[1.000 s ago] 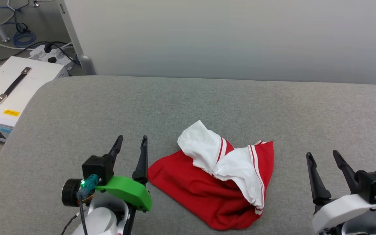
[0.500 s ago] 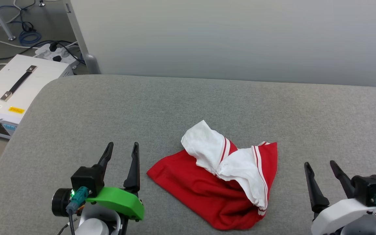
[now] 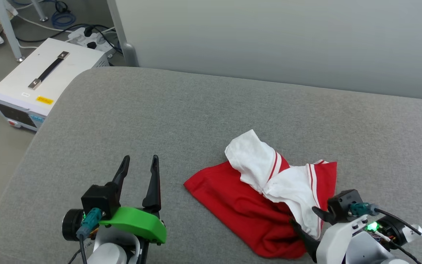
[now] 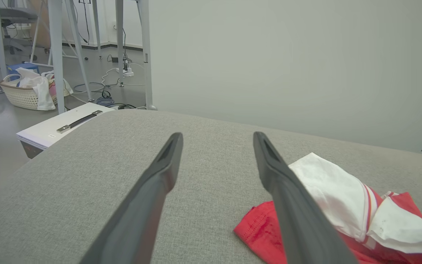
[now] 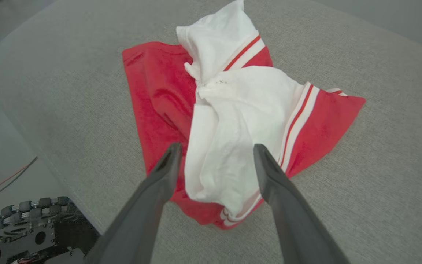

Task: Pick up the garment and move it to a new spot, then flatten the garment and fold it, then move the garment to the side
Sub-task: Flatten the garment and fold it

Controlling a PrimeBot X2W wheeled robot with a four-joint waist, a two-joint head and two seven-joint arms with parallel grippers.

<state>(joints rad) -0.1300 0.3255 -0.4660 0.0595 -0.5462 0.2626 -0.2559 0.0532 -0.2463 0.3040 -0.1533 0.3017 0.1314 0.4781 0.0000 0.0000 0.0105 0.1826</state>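
I am seeing one container, a pale woven basket (image 4: 20, 97) sitting on the floor far off in the left wrist view, with white cloth (image 4: 41, 90) spilling over its rim; what lies deeper inside I cannot make out. The garment (image 3: 247, 209) is lying bunched on the grey padded surface (image 3: 159, 121), toward its near right part, its two white sleeves piled over the red body, but much of the red cloth is still in plain view. The right gripper (image 3: 303, 215) is hanging over the garment's near edge with its fingers spread wide and gripping nothing, and it is covering that edge in the head view; whether the tips are touching the cloth I cannot tell. The left gripper (image 3: 140, 157) is hovering over bare surface just left of the garment, jaws wide apart and empty. In the left wrist view one finger is blocking part of the garment, and the frame's edge is cutting off the rest. A white box (image 3: 50, 79) with a dark handle is standing on the floor beyond the surface's far left corner.
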